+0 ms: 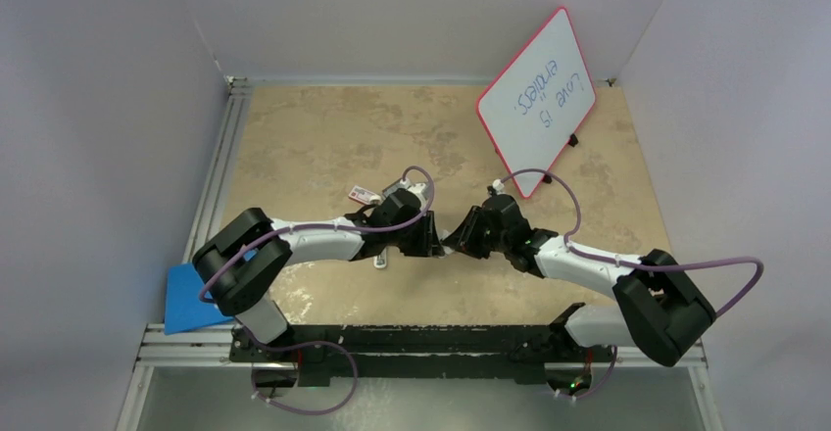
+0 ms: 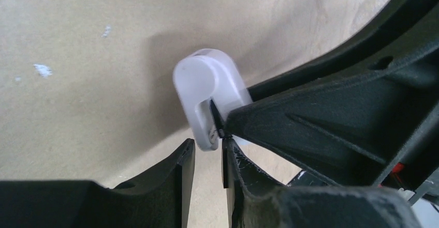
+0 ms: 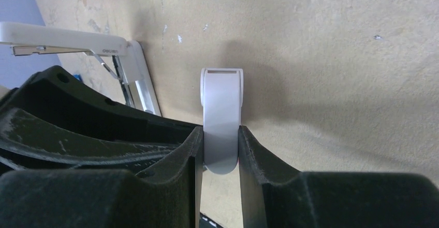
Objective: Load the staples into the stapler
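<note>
Beige tabletop; my right gripper clamps a stubby white plastic piece, opened white stapler forward-left, left gripper narrow, hold unclear.

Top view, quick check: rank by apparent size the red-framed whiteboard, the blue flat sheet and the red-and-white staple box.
Largest: red-framed whiteboard.
Next: blue flat sheet, partly hidden, so its full size is unsure.
Smallest: red-and-white staple box, clearly.
</note>
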### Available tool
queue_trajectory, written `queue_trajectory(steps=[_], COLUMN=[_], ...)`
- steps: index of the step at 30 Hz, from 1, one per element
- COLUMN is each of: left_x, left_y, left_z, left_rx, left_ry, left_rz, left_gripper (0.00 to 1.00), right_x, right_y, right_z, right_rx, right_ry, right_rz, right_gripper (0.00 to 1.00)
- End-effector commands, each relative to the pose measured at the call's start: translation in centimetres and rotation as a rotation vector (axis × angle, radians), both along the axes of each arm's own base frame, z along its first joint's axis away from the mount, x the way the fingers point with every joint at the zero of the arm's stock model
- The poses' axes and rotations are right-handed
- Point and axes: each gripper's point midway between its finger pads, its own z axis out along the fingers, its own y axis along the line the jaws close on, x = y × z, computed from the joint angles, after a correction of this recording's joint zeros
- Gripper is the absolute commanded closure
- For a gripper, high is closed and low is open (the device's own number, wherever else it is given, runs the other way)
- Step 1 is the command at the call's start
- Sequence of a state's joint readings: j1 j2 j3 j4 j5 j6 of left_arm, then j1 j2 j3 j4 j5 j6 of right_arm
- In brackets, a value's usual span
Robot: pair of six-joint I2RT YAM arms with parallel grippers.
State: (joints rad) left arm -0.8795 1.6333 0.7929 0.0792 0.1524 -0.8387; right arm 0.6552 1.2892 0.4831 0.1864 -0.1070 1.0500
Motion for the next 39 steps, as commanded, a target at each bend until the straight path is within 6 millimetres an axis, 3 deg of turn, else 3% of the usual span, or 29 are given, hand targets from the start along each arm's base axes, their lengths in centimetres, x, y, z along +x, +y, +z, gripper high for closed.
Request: queue_trajectory(steps=[1, 5, 11, 20, 25, 32, 39], left_x=[-0.5, -0.9, 0.3, 1.0, 1.2, 0.8, -0.1], left_y=[-2.2, -2.4, -1.1, 0.2, 0.1, 0.0, 1.2], left_z=[2.1, 2.2, 1.3, 2.5, 4.0, 3.0, 1.4], left_rx=[-0.120, -0.144, -0.082, -0.128, -0.160, -0.148, -0.097], left_ry=[-0.039, -0.028, -0.032, -0.061, -0.126, -0.114, -0.125], left_rz=[-0.093, -0.101, -0.004, 0.023, -0.003, -0.033, -0.077], left_gripper=[0.74, 0.74, 0.80, 0.69, 0.77, 1.00, 1.00], right_x=[0.6, 0.5, 0.2, 0.1, 0.3, -0.1, 0.7], right_y=[2.0, 2.1, 2.0, 2.0, 2.4, 2.4, 1.5], right_z=[2.4, 2.4, 2.2, 2.7, 2.9, 2.8, 3.8], right_rx=[0.108, 0.122, 0.116, 0.122, 0.128, 0.137, 0.106], right_ry=[-0.050, -0.043, -0.038, -0.058, -0.073, -0.051, -0.065], right_rz=[0.036, 0.040, 0.047, 0.060, 0.081, 0.079, 0.015], right_gripper=[0.85, 0.85, 0.85, 0.85, 0.85, 0.85, 0.85])
